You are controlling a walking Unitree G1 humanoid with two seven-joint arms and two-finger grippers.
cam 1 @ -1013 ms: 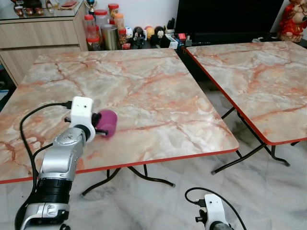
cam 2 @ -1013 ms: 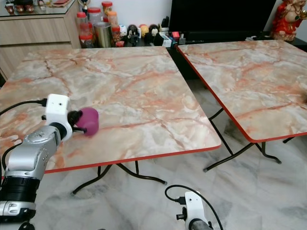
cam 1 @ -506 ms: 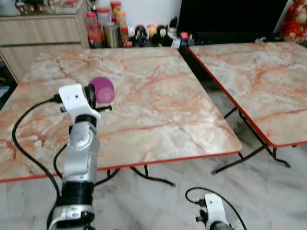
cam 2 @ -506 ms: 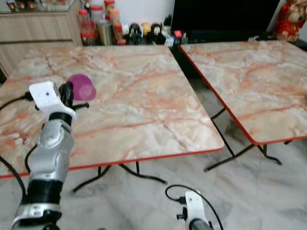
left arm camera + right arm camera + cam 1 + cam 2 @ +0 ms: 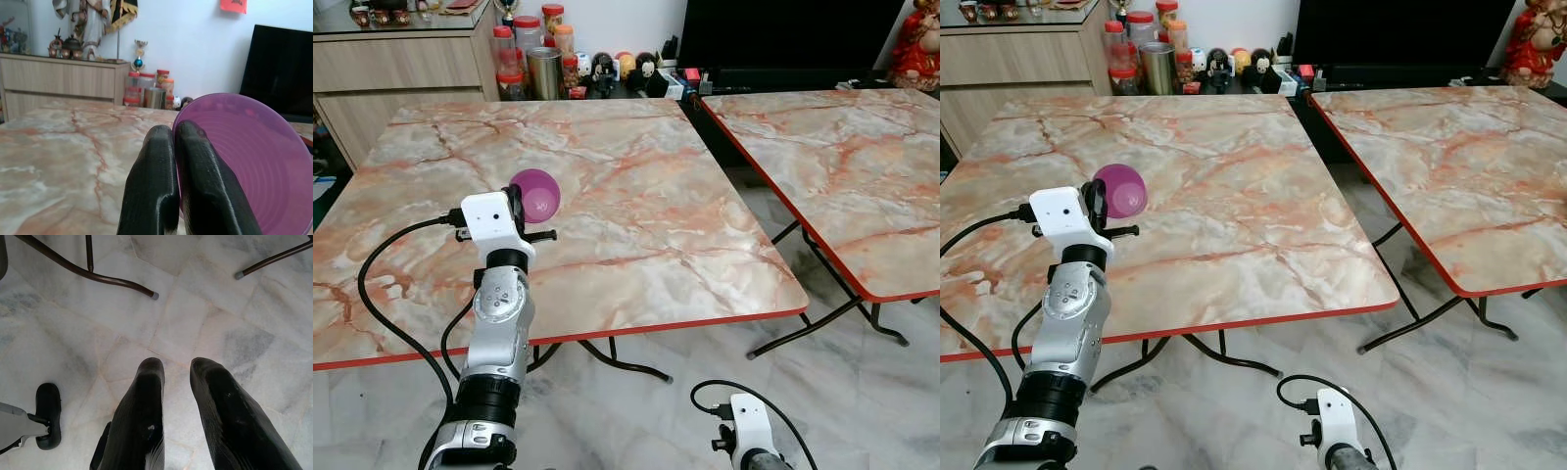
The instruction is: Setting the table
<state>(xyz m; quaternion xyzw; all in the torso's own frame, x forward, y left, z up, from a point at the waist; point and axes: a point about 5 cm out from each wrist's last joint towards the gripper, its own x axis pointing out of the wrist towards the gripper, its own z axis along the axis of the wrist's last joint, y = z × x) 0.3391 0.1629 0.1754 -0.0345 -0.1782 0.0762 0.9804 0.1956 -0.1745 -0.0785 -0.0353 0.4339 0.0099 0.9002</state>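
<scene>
- My left gripper [image 5: 178, 161] is clamped on the rim of the purple bowl [image 5: 537, 193], one finger inside and one outside, with the wall pinched between them.
- I hold the bowl raised over the near marble table [image 5: 636, 196], toward its left half, tipped on its side so the opening faces toward me. It does not appear to touch the tabletop.
- My right gripper [image 5: 177, 374] hangs idle low beside me, its fingers a little apart with nothing between them, pointing at the tiled floor [image 5: 205, 308].
- I judge the job barely begun: no dish lies on either table, and this bowl has yet to be turned upright and set down.
- A second marble table [image 5: 842, 166] stands close beside the near one, to my right, cut off by the frame edge.
- The jars [image 5: 533, 49] beyond the far edge are too small to read.
</scene>
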